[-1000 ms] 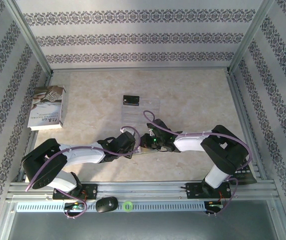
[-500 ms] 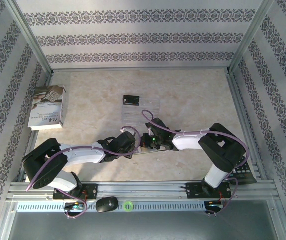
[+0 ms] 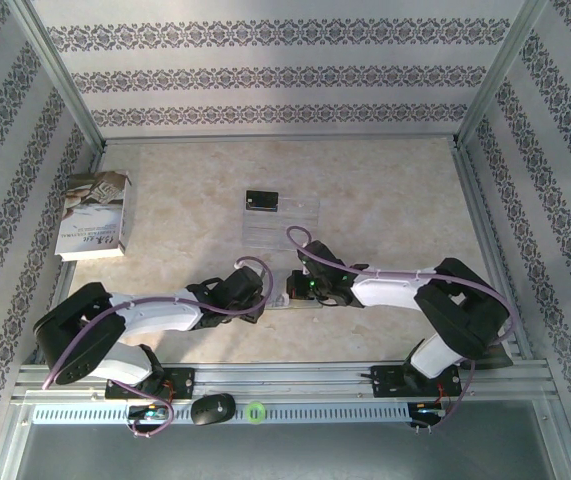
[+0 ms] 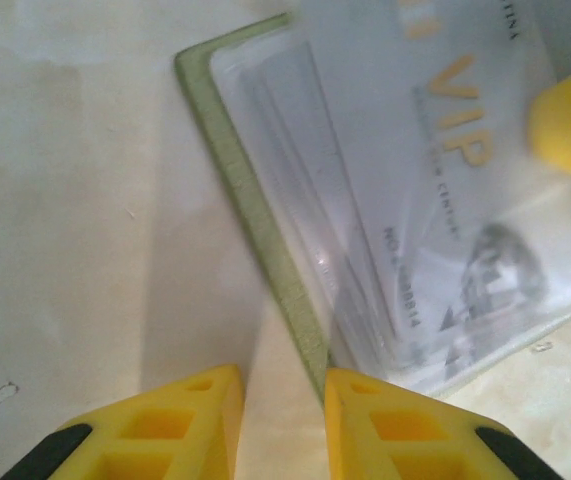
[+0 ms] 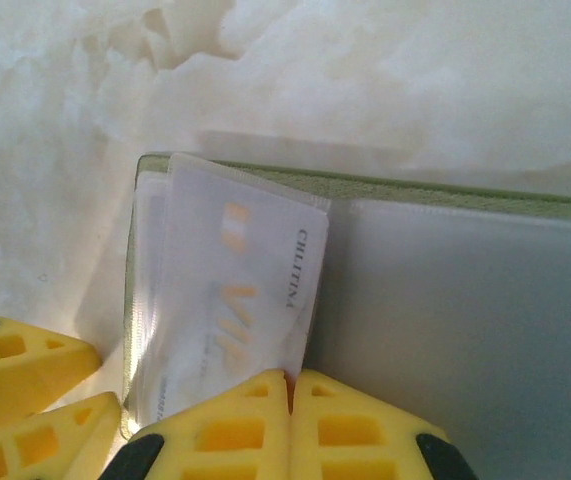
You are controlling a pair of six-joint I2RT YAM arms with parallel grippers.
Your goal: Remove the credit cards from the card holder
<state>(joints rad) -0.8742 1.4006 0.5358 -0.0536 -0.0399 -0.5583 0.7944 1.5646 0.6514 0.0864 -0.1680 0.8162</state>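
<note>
The card holder (image 5: 465,300) lies open on the table, yellow-green at its edge (image 4: 245,190) and grey inside. A silvery-white credit card (image 5: 230,290) with gold "VIP" print (image 4: 455,170) sticks partway out of a clear pocket. My right gripper (image 5: 289,378) is shut on that card's near corner. My left gripper (image 4: 283,385) is open at the holder's edge, with bare table between its fingers and the green edge against the right one. Both grippers are close together over the holder (image 3: 300,299). The black credit card (image 3: 261,202) lies further back on the table.
A clear plastic sheet (image 3: 295,215) lies under and beside the black card. A white-grey book (image 3: 93,215) rests at the far left. Metal frame rails (image 3: 475,220) and patterned walls close in the table on three sides.
Both arms' elbows have dropped toward the near edge and the right elbow has swung outward. The grippers have moved slightly apart over the holder.
</note>
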